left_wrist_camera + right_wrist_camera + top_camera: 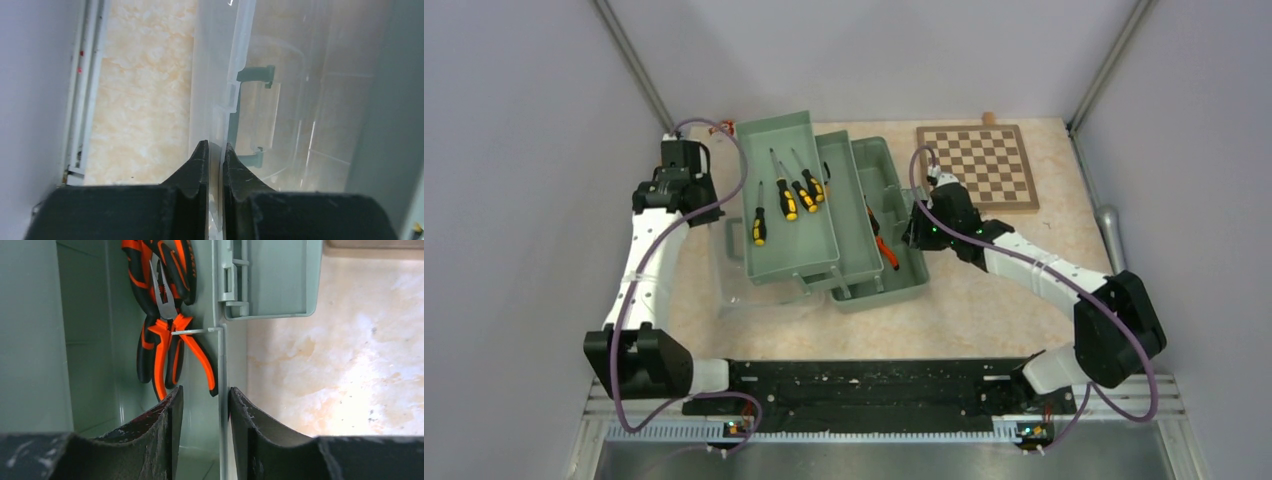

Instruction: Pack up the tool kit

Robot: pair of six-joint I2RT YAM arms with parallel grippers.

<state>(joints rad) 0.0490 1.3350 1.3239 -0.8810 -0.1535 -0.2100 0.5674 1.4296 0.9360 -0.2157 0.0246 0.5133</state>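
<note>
**Both hands on the box, tray not yet folded in**

Top view: the toolbox point(902, 285) sits mid-tabletop point(984, 300), opened out. Its tray point(789, 255) is swung toward 9 o'clock of the base and carries the screwdrivers point(789, 195). The pliers point(882, 243) lie down in the base. My left hand point(692, 190) is on the 9 o'clock side and my right hand point(919, 228) is at the 3 o'clock wall. I judge this a bracing hold, so the box won't skid while it is closed. The chessboard point(984, 165) lies at 1 o'clock, apart from the box and no obstacle. I can't find a tape measure.

Left wrist view: my left hand point(216, 155) is pinched together on the thin rim of the translucent lid point(220, 75). The lid's green handle point(255, 75) is ahead at 1 o'clock. I judge the spread tray must fold in before this lid can come over.

Right wrist view: my right hand point(205, 392) is spread apart and straddles the base wall without clamping it. The outer finger is just beside the wall and the inner one stands off it. The pliers point(170, 340) lie at 11 o'clock, their grips near my inner finger, so closing there might snag them.
</note>
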